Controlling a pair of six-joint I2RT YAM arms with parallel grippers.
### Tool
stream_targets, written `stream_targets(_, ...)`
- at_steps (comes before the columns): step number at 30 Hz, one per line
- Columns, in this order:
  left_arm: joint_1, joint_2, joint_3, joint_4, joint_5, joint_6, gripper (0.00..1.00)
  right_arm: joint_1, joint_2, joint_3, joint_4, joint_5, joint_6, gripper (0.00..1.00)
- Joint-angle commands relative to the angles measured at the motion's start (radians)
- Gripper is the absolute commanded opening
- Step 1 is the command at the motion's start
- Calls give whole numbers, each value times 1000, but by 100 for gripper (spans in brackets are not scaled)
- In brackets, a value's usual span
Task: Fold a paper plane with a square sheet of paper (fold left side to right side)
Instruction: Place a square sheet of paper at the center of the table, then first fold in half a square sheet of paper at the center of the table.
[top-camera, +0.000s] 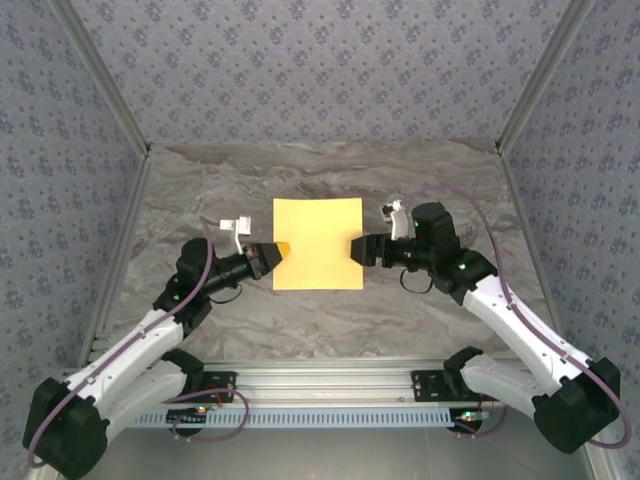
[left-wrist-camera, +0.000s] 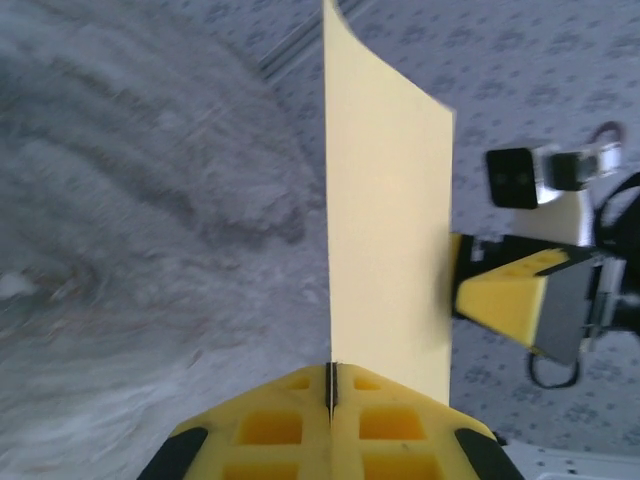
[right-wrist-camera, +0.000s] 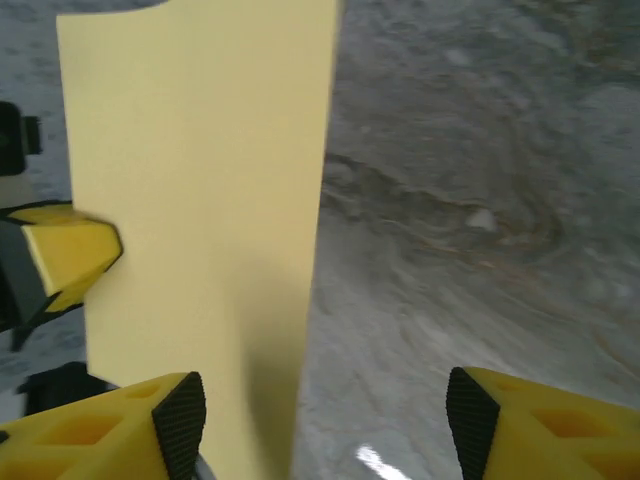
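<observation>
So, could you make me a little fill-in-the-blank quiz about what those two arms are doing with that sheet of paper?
1. The square sheet of paper is plain ____ in colour.
2. The left gripper is shut on the sheet's ____ edge, as seen from the top camera.
3. The right gripper, at the opposite edge, has its jaws ____.

Missing words: yellow; left; open.

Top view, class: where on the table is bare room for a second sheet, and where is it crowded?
Free: the table strip between the paper and the back wall, and the strip between the paper and the rail. Crowded: the paper's sides, where the left gripper and right gripper reach in.
</observation>
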Motion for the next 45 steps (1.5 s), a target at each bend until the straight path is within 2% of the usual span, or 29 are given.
stream_targets(1,-6,71,-43,-57,-68,35,0,-6,2,0,-166,212,-115,73)
stream_targets(5,-3,210,-59,-52,-103,36,0,-5,47,-65,-107,207,-102,73)
stream_targets(9,-5,336,-52,-32,-140,37,0,9,112,-153,62,138,-4,58)
stream_targets(15,-5,405,-37,-44,-162,36,0,74,273,-219,320,73,126,33)
stream_targets(19,-6,404,-19,-85,-156,48,0,105,396,-191,383,44,145,26)
stream_targets(23,-6,394,0,-103,-140,51,6,139,493,-144,393,48,143,24)
stream_targets(29,-15,385,33,-88,-86,26,31,168,614,-93,339,65,135,24)
stream_targets(33,-34,379,56,-66,-75,6,42,177,653,-89,306,97,138,23)
stream_targets(38,-65,420,89,-35,-70,-5,48,177,661,-100,300,105,132,24)
stream_targets(45,-113,552,142,45,-55,-26,57,135,600,-172,476,4,188,27)
